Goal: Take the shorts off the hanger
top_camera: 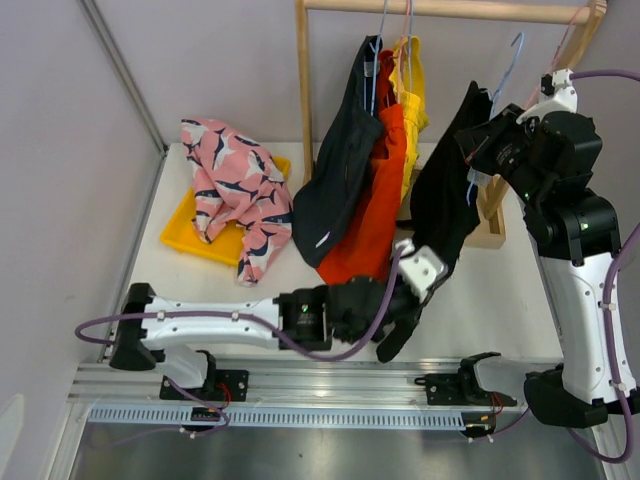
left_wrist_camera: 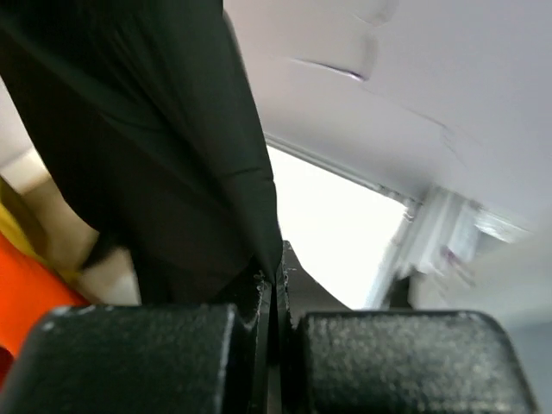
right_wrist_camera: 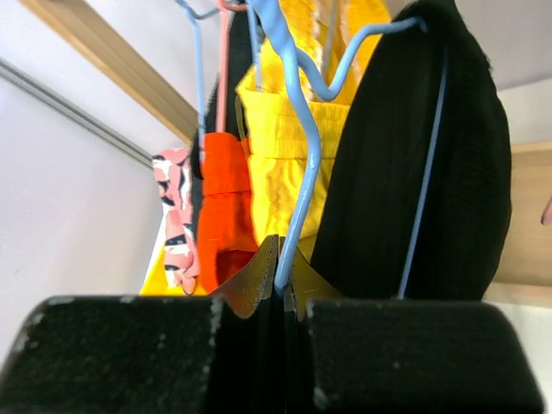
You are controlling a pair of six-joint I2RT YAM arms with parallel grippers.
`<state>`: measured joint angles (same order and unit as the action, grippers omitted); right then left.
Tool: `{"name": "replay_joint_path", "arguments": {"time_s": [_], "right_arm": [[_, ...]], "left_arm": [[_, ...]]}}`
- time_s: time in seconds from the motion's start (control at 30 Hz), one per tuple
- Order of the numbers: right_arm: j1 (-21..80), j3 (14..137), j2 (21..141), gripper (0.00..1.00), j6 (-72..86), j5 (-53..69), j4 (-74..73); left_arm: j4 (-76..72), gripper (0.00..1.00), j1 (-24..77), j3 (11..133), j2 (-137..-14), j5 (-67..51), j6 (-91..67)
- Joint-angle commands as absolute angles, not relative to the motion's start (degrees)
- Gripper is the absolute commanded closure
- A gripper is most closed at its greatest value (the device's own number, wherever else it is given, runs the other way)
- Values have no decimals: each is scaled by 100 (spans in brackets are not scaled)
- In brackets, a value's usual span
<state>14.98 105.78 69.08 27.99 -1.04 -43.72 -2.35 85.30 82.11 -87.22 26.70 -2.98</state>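
Bottom centre, my left gripper (left_wrist_camera: 278, 289) pinches the hem of the black shorts (top_camera: 445, 200), which hang limp and creased right of centre. Further up right, my right gripper (right_wrist_camera: 280, 276) clamps their blue hanger (right_wrist_camera: 297, 172) below the rail (top_camera: 450, 10).

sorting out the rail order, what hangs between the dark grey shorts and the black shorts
The orange-red shorts and the yellow shorts hang there, clearest in the top view.
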Motion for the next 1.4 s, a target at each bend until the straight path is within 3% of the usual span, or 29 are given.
{"name": "replay_joint_path", "arguments": {"time_s": [0.0,0.17,0.33,0.53,0.73,0.83,1.0,1.17,1.37], "right_arm": [[1240,10960,7005,100,2707,-115,-3788],[1028,10899,7005,100,2724,-70,-3832],[1020,10617,6680,100,2935,219,-4007],[1037,10485,6066,100,3252,799,-4973],[1028,10529,5555,100,3375,1291,-6072],[1037,10749,5520,100,3358,1406,-6424],[1037,11476,5939,100,3296,1354,-6442],[1028,12681,6661,100,3340,1214,-6346],[705,12903,7602,100,3120,1404,-5609]], "left_arm": [[-580,100,9341,7419,-8201,3075,-474],[-940,100,10002,6391,-7972,3445,-1159],[-897,100,9775,6573,-8217,3841,-1196],[-336,100,8573,7821,-8814,3779,-932],[1431,100,7436,10508,-10053,3639,-993],[1723,100,7260,10960,-10274,3612,-967],[1548,100,7303,9881,-9678,3534,-1476],[1371,100,7505,7940,-8643,3463,-2231],[1773,100,8998,7233,-7745,4305,-2372]]}}
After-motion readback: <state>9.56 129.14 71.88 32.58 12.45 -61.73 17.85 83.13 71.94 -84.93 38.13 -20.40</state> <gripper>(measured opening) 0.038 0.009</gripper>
